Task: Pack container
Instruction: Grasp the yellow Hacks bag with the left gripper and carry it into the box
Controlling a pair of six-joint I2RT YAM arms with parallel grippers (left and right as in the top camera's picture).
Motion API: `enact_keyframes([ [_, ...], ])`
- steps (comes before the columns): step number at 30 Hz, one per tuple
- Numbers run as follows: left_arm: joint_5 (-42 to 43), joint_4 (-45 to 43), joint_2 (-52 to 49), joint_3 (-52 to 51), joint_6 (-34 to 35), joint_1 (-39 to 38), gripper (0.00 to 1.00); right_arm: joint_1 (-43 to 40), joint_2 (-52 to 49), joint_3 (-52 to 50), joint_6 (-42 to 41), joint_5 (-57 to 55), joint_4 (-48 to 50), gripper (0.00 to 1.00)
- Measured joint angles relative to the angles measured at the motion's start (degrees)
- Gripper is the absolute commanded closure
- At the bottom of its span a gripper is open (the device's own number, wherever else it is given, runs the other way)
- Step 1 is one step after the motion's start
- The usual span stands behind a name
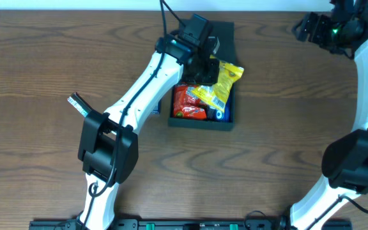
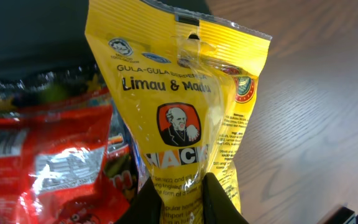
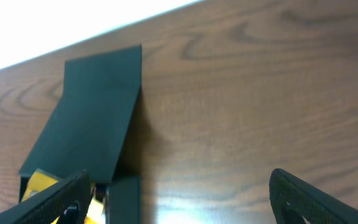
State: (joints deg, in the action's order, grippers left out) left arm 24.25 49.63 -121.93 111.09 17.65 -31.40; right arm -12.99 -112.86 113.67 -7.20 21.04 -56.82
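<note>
your left gripper point(image 2: 182, 194) pinches the lower edge of a yellow packet point(image 2: 173, 106) marked "limau & madu", standing upright. a red packet point(image 2: 48, 162) lies just left of it, in the dark container point(image 2: 30, 37). the wooden table point(image 2: 316, 93) shows on the right.

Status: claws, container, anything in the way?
Left claw shut on yellow plastic candy packet, above dark square cardboard container. Right claw open, away. Red foil packet inside; lid flap up, nothing blocking.
</note>
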Motion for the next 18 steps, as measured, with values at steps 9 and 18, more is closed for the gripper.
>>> enact_keyframes([
  [9, -4.07, -3.87, 0.0, -7.56, 12.04, -0.61, 0.94, -0.02, 0.0, 0.0, 0.02, -0.02, -6.51, 0.09],
  [18, -7.63, -11.3, 0.0, -10.32, 15.78, -4.31, 0.94, 0.0, 0.0, 0.0, 0.07, 0.0, -7.19, 0.09],
])
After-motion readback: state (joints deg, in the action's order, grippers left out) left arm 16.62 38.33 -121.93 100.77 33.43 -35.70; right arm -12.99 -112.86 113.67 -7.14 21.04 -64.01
